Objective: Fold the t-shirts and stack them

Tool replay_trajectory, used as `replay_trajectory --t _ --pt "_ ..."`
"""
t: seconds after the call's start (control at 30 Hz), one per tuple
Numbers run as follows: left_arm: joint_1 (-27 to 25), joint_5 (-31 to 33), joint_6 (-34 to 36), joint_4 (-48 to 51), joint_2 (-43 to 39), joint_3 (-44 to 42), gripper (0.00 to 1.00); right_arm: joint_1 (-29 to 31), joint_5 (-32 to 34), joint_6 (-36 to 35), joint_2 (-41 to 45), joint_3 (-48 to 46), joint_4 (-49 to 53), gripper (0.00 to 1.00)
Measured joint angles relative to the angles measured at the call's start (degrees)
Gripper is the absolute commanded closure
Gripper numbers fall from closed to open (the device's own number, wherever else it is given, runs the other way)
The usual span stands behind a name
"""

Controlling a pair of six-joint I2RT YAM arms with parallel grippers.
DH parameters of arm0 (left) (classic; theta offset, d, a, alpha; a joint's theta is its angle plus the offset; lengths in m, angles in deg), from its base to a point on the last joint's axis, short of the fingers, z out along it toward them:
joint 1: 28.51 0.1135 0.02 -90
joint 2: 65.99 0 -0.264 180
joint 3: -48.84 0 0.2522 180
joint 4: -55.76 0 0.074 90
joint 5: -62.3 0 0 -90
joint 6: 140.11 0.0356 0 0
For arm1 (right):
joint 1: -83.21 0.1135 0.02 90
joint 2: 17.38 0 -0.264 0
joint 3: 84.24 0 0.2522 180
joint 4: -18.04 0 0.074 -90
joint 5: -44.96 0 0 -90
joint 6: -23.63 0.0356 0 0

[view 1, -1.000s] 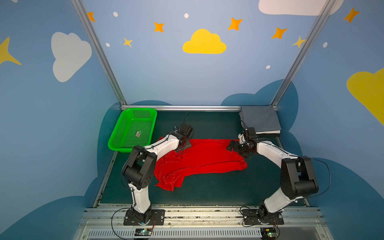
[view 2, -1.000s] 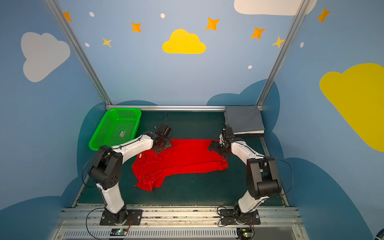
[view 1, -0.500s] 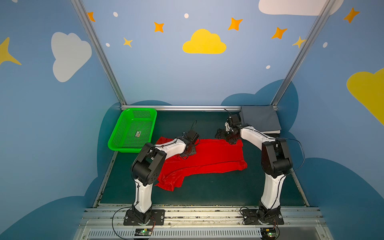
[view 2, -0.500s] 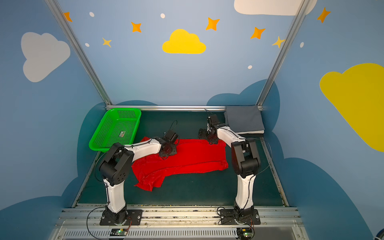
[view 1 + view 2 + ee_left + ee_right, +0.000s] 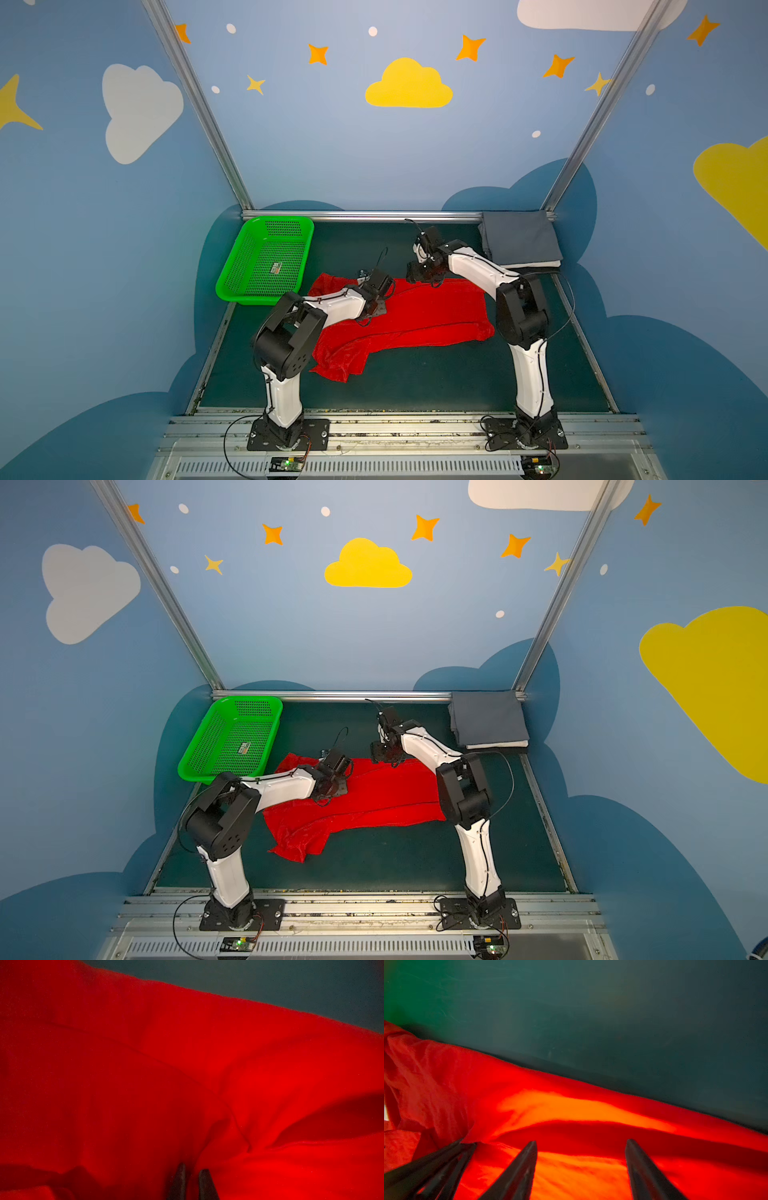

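Your red t-shirt (image 5: pixel 428 316) lies spread in the middle of the worktop (image 5: pixel 415 386). Its long axis runs left to right, and 1 crumpled flap trails toward the near left.

The left arm (image 5: pixel 332 303) reaches over the shirt's left part. Its jaws are pinched together on a raised fold of red cloth. In the left wrist view the 2 fingers (image 5: pixel 180 1182) stand almost touching, with creases running out from them.

The right arm (image 5: pixel 473 266) bends in from the right, so its jaws sit at the shirt's far edge, a little right of the middle. Those jaws are apart. The 2 fingers (image 5: pixel 517 1169) straddle red cloth just inside that edge, but you cannot tell whether the tips touch it.

The coming move likely turns on that far edge. It runs crosswise under the right jaws, so closing where they are should match the left grip.

A stack topped by a grey folded shirt (image 5: pixel 519 241) sits in the far right corner, near the right arm. The green basket (image 5: pixel 239 266) sits far left, just beside the shirt's left end. Neither seems to block a lift, but expect the trailing flap to drag.
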Motion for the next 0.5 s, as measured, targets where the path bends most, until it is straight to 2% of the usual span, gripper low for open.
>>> replay_trajectory --t 0.13,0.27,0.4,0.5 --pt "-0.4 1.7 -0.5 -1.6 0.0 -0.6 0.87 1.8 1.0 -1.6 -3.1 3.7 3.5 0.55" --pt "-0.5 3.6 -0.9 -1.5 0.1 -0.6 0.88 2.6 2.2 -2.5 -4.9 5.2 6.0 0.58" --pt "-0.3 4.6 -1.5 -1.6 0.1 -0.8 0.88 2.6 3.6 -2.9 -5.1 5.2 7.8 0.64" --pt "0.1 4.7 -2.2 -2.0 0.1 -1.1 0.88 2.6 4.9 -3.0 -5.1 5.1 8.8 0.64"
